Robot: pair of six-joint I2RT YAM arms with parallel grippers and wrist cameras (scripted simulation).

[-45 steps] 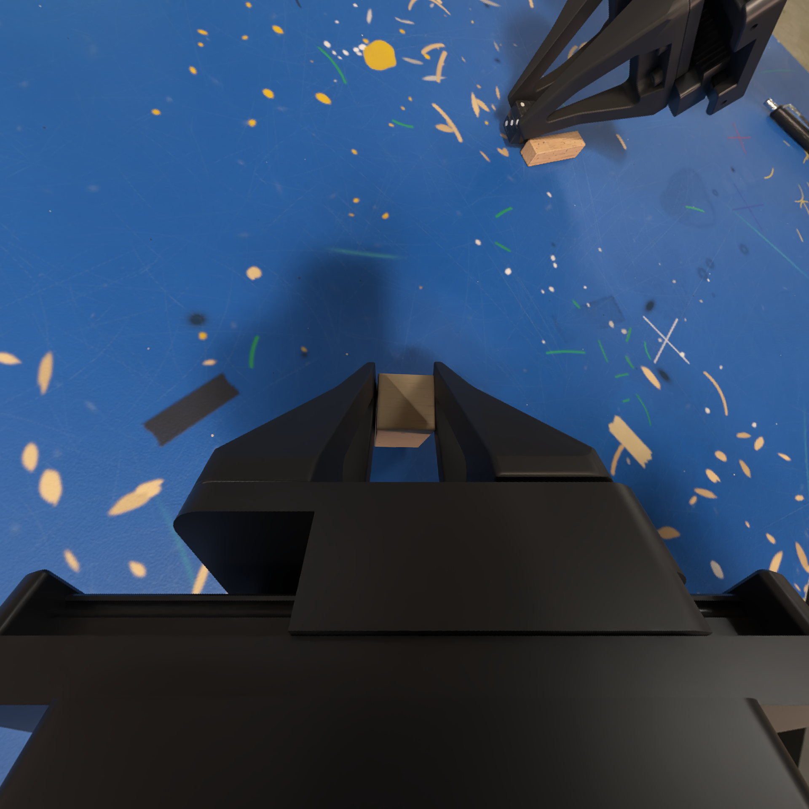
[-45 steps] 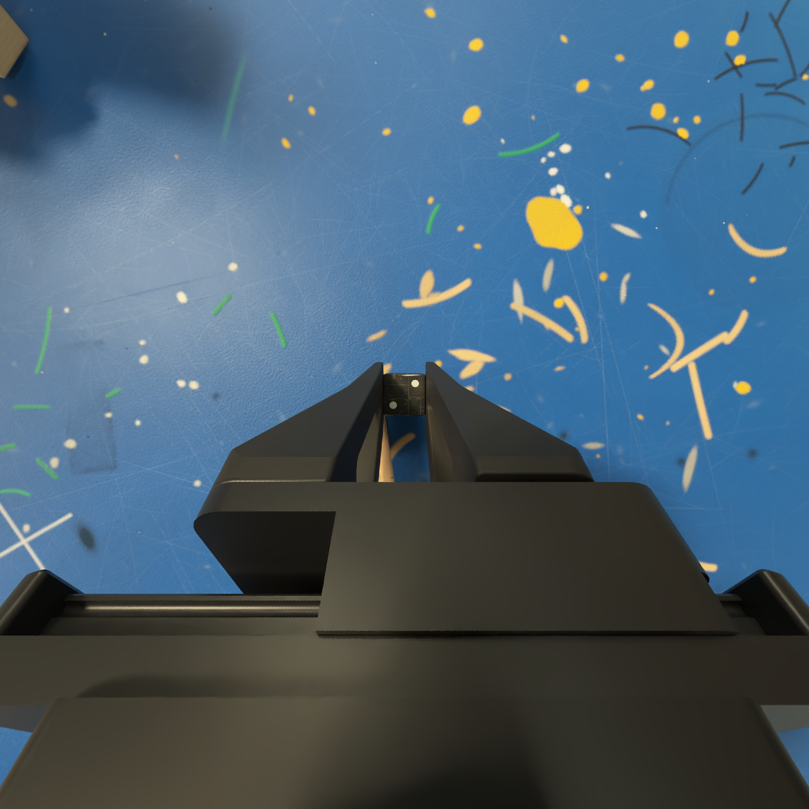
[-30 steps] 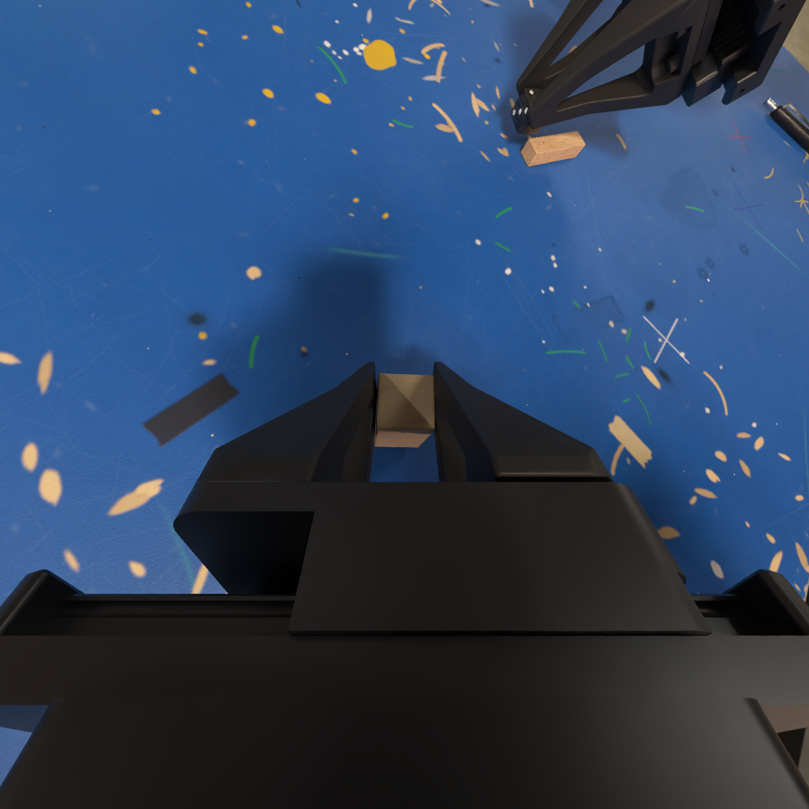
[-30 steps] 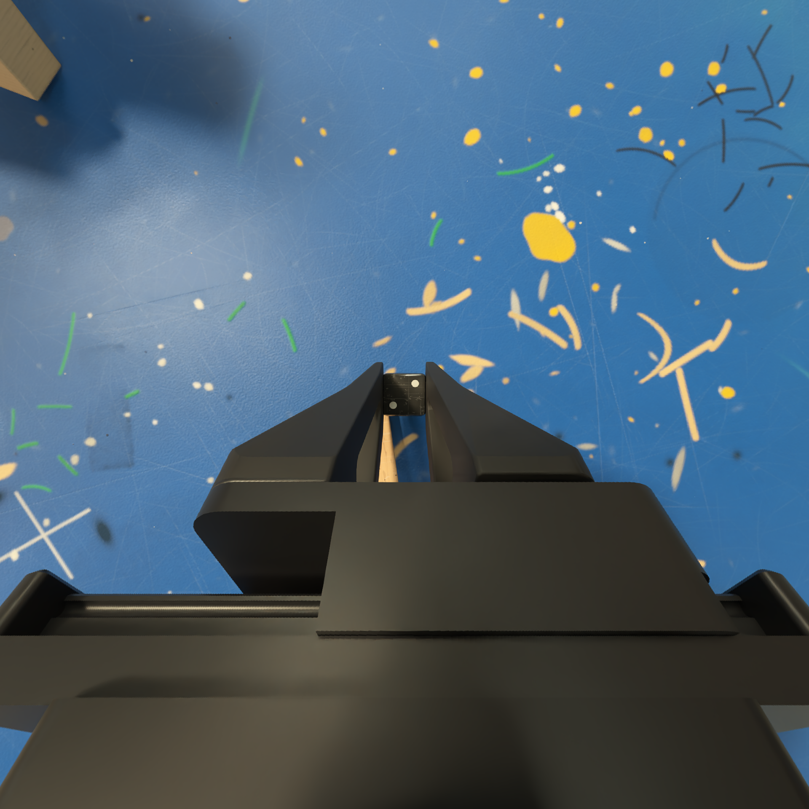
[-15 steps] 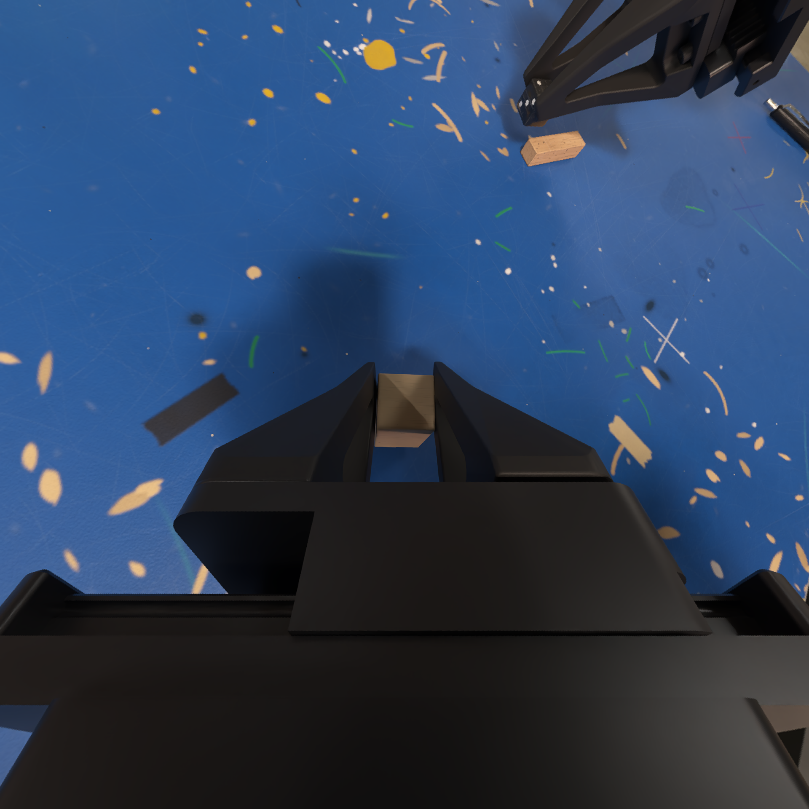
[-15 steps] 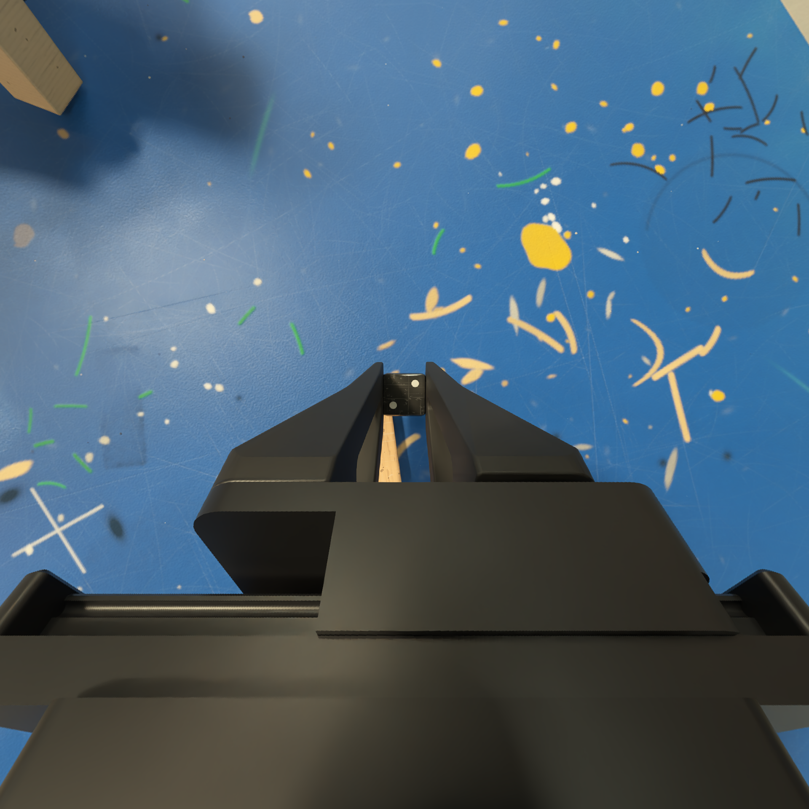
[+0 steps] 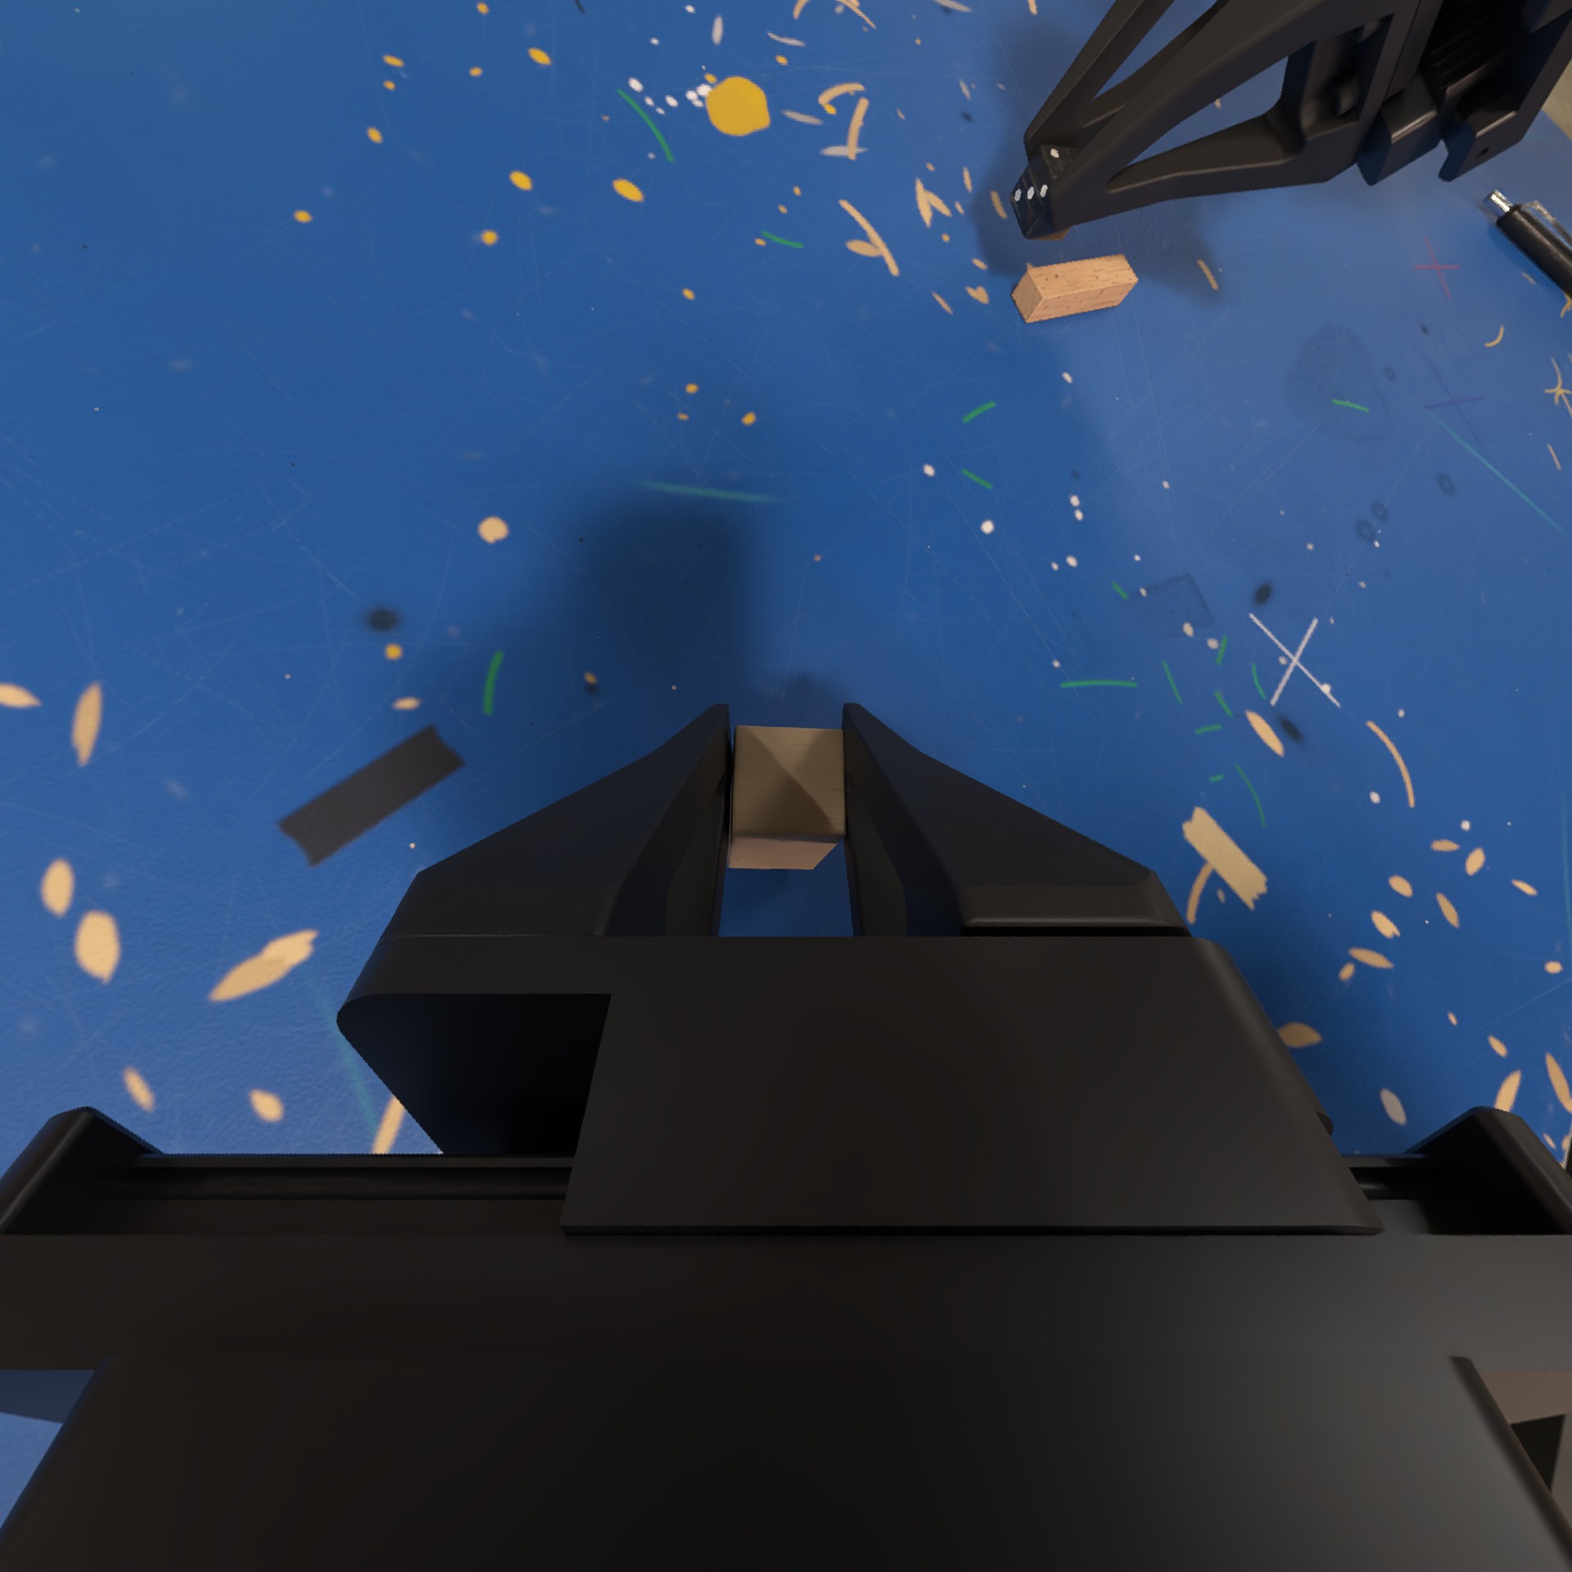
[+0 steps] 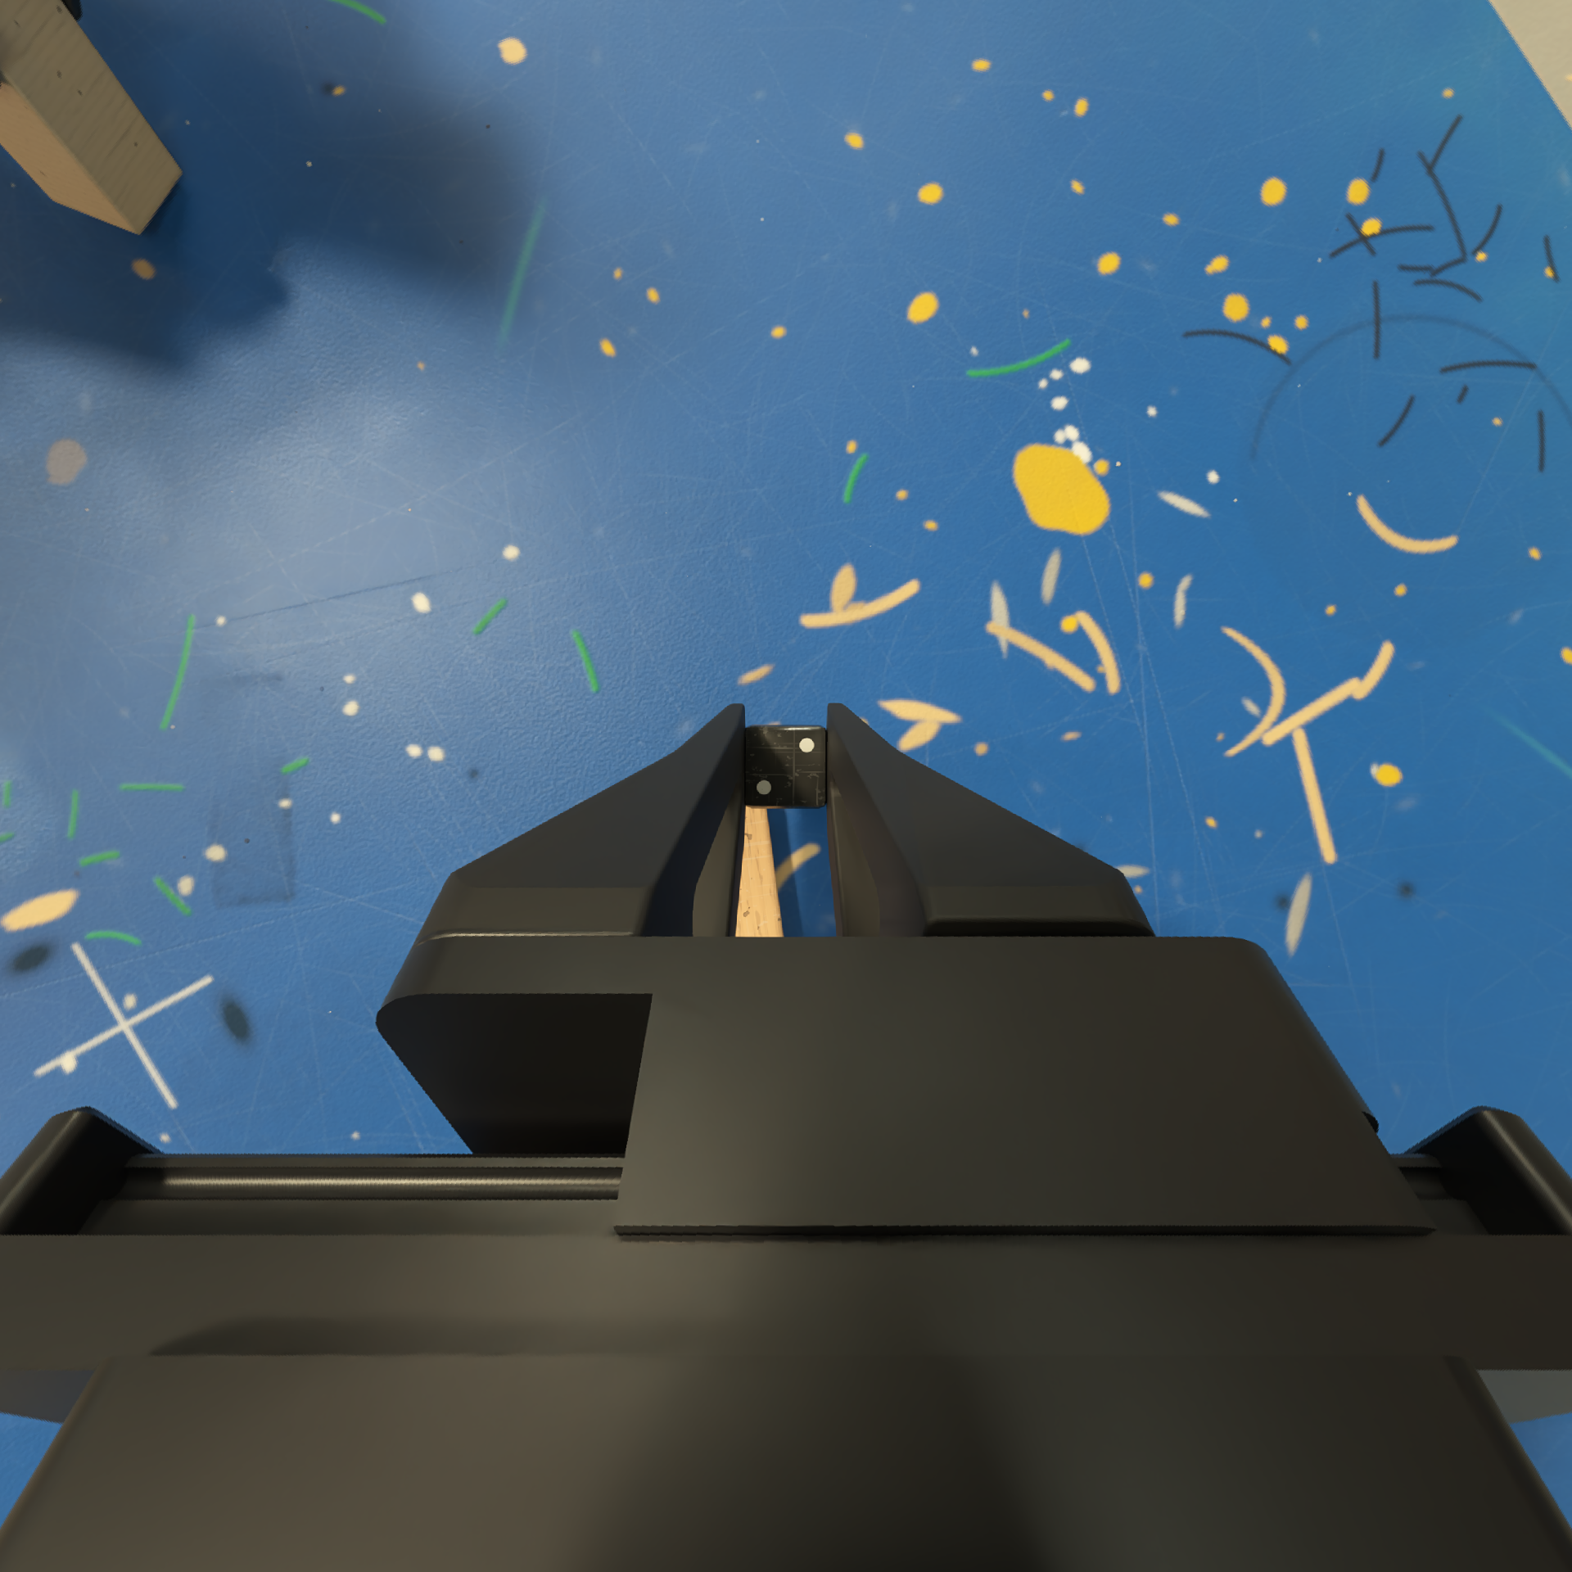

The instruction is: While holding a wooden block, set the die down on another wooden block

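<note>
My left gripper (image 7: 788, 731) is shut on a pale wooden block (image 7: 788, 787) and holds it above the blue table. My right gripper (image 8: 786, 723) is shut on a black die (image 8: 784, 766) with white pips. In the left wrist view the right gripper (image 7: 1042, 200) shows at top right with the die (image 7: 1033, 196) at its tip, just above and behind a second wooden block (image 7: 1073, 287) lying on the table. That block (image 8: 759, 876) shows as a strip between my right fingers, below the die. The left-held block (image 8: 81, 136) shows at the right wrist view's top left.
The blue table (image 7: 425, 383) is speckled with paint marks. A black strip (image 7: 370, 793) lies flat on it at left. A dark pen-like rod (image 7: 1531, 234) lies at the far right edge, beyond the right arm.
My right gripper has risen and drawn back with the die, from touching the lying block's end to hovering just above and behind it. My left gripper and its block have not moved.
</note>
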